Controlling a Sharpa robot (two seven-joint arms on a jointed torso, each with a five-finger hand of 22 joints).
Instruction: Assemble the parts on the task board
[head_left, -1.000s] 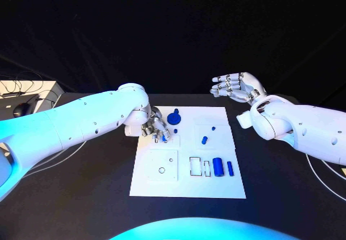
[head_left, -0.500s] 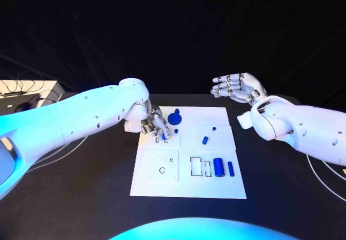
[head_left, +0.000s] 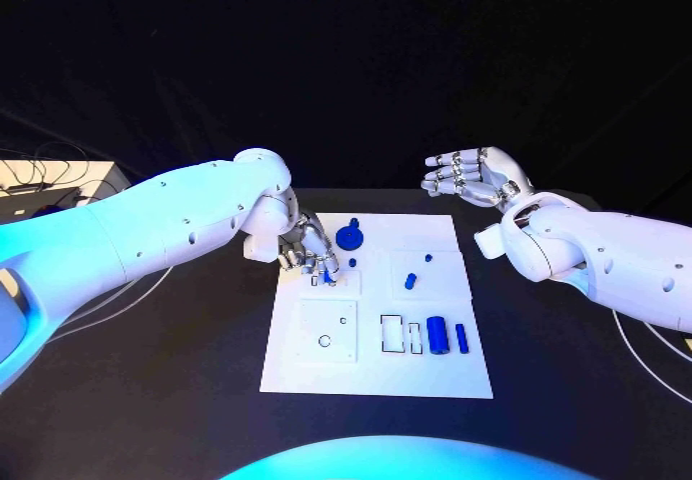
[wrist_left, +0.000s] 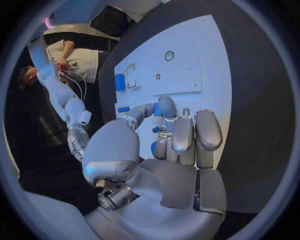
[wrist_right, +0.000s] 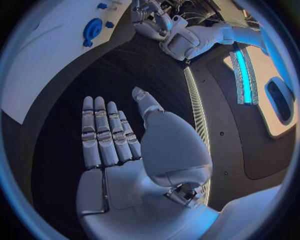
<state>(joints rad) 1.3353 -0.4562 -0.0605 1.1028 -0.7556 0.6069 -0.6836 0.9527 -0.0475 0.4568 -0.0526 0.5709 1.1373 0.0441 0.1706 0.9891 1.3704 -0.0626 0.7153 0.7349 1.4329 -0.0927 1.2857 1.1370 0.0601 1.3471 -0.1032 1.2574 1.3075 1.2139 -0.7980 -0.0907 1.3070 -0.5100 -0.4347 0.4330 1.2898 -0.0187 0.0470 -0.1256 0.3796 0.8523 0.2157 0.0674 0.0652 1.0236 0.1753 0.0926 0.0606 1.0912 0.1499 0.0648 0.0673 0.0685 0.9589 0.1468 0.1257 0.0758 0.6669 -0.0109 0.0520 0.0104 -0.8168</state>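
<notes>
The white task board lies mid-table. My left hand bends down over the board's far left part, its fingertips close to the surface. It pinches a small blue part between thumb and fingers. A round blue knob and a small blue piece lie just beside that hand. A blue peg sits near the board's middle. A thick blue cylinder and a thin blue bar lie at the near right. My right hand hovers beyond the board's far right corner, fingers side by side and loosely curled, holding nothing.
A pale box with cables stands at the table's far left. White cables trail over the black table beside the left arm. Rectangular slots and a round hole mark the board's near half.
My left arm has swung up a little and its hand has tilted slightly over the board's far left. The right hand has stayed where it was.
</notes>
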